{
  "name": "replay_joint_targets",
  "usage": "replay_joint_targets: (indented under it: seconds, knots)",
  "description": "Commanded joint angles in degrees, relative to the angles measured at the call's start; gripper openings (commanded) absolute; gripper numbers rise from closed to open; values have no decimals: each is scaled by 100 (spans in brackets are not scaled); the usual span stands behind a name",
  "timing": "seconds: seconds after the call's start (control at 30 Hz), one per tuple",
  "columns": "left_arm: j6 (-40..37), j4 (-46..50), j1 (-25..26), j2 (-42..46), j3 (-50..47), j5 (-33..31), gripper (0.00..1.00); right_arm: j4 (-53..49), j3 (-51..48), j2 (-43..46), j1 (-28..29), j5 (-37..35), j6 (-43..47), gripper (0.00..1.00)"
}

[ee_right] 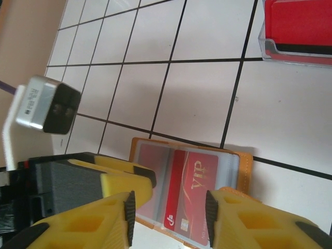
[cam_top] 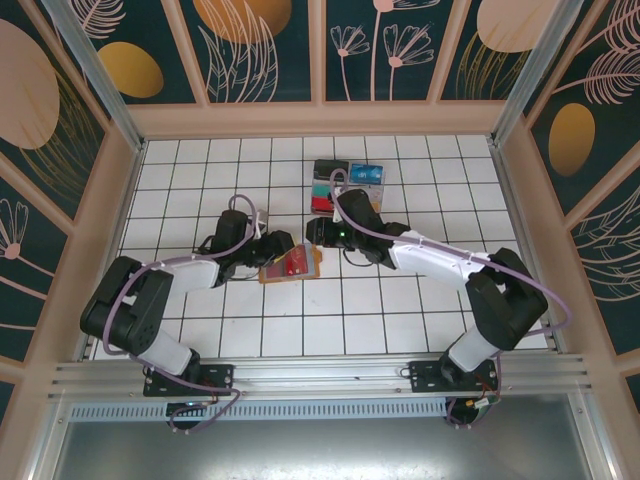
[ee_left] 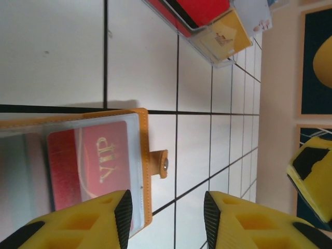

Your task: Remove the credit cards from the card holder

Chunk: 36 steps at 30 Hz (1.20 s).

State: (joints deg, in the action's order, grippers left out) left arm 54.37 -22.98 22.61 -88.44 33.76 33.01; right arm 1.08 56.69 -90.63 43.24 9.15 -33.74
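Left gripper [ee_left: 166,220]: jaws apart, nothing between them. One finger sits over the corner of the card holder [ee_left: 142,155], the other over bare tile. Right gripper [ee_right: 168,220]: jaws apart too, hovering well above the table near the open holder, with nothing in the gap and the red VIP card [ee_right: 196,187] below. Neither pad touches it.

The holder lies open and flat on the tiled table [cam_top: 200,180], between the two grippers and near the middle. Its snap tab [ee_left: 161,165] sticks out to the side.

Step, as I judge it: lining up to pull the red card from its clear pocket, and the card isn't out yet. The next move likely needs the left gripper to pin the holder down while the right pinches the exposed card edge and slides it along the pocket opening.

Containers:
- Holder: the red VIP card sits in a transparent sleeve. The other pockets are unclear.
- Clear tray [ee_right: 290,57]: just beyond the holder, with red and gold cards visible in separate compartments.
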Motion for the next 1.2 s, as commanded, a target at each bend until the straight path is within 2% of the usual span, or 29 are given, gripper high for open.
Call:
replay_joint_targets:
  seconds: [0.0, 0.1, 0.2, 0.6, 0.83, 1.17]
  knots:
    - [-115, 483, -20, 335, -71, -556, 43, -191, 300, -310, 100, 40, -73, 39]
    - [-219, 993, -23, 513, -114, -982, 43, -571, 669, -690, 325, -91, -17, 33]
    - [-159, 1031, -24, 578, -238, -1069, 43, -817, 921, -1027, 462, -179, -76, 30]
    - [-56, 702, -20, -76, -81, -556, 35, -1374, 1260, -1888, 492, -82, -352, 27]
    - [-256, 736, -28, -431, 157, -310, 34, -1614, 1353, -2085, 483, -247, -359, 27]
    - [-296, 582, -29, -607, 138, -58, 32, -1550, 1196, -2306, 470, -124, -318, 27]
